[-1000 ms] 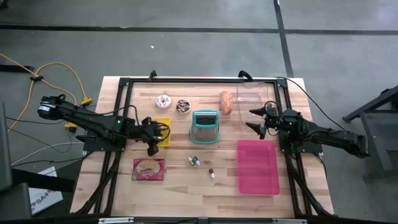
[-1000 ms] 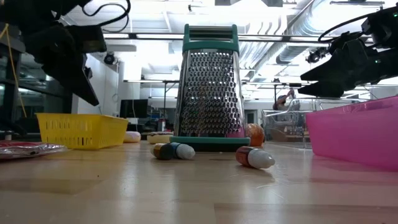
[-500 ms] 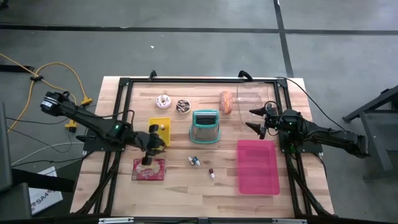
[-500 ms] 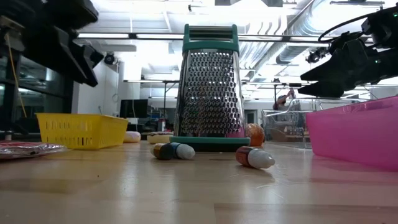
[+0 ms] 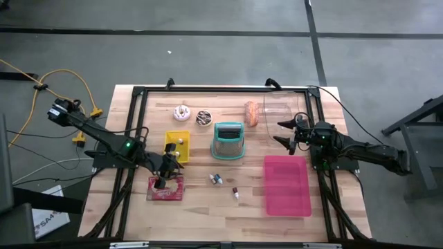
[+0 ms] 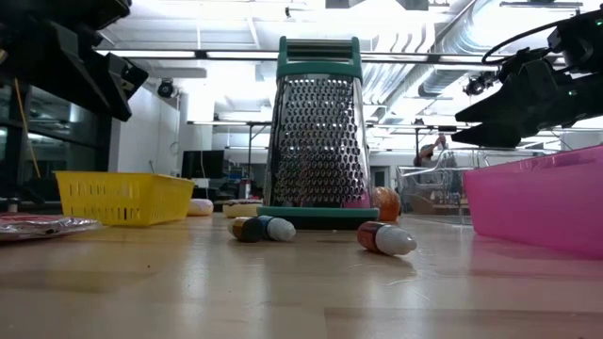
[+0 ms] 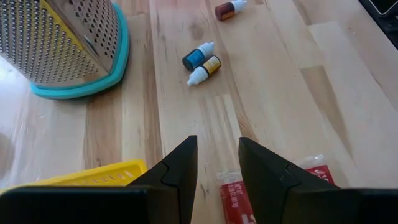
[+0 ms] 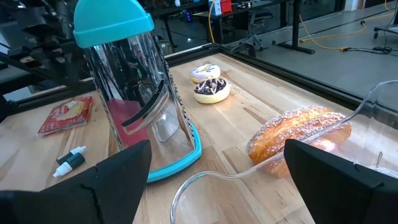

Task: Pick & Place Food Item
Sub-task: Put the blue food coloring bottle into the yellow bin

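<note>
A red snack packet point(image 5: 166, 189) lies flat on the table near its left side; one end shows in the left wrist view point(image 7: 309, 172). My left gripper point(image 5: 160, 182) hovers over the packet's far edge, open by a narrow gap, with nothing between its fingers point(image 7: 217, 142). Two donuts point(image 5: 182, 111) point(image 5: 203, 118) and a bread roll point(image 5: 251, 114) lie at the far side. My right gripper point(image 5: 284, 132) waits open above the table at the right, beside a clear container point(image 5: 280, 109), and touches nothing.
A yellow basket point(image 5: 177, 144) sits just beyond my left gripper. A teal-based metal grater point(image 5: 229, 140) stands mid-table. Small bottles point(image 5: 216, 179) point(image 5: 236, 194) lie toward the near side. A pink bin point(image 5: 286, 185) fills the right near area.
My left gripper has swung from over the yellow basket toward the table's near edge, to above the red packet, rolling about its own axis as it went. Its finger gap looks unchanged.
</note>
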You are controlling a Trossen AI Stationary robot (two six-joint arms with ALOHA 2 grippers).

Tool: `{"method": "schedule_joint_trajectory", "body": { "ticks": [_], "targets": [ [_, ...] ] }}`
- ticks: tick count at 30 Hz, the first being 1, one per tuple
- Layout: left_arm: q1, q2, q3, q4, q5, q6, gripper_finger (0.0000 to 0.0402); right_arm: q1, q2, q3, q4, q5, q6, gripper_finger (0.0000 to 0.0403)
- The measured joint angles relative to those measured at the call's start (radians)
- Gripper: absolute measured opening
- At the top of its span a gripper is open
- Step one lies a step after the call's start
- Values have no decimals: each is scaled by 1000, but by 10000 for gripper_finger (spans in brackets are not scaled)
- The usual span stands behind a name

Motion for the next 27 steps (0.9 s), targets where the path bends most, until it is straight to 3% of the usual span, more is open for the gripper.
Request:
{"method": "schedule_joint_trajectory", "body": {
  "ticks": [14,27],
  "targets": [
    [1,53,5,52,-5,4,113,0,0,0,0,0,0,357],
    [49,270,141,76,30,107,113,0,0,0,0,0,0,357]
  ]
}}
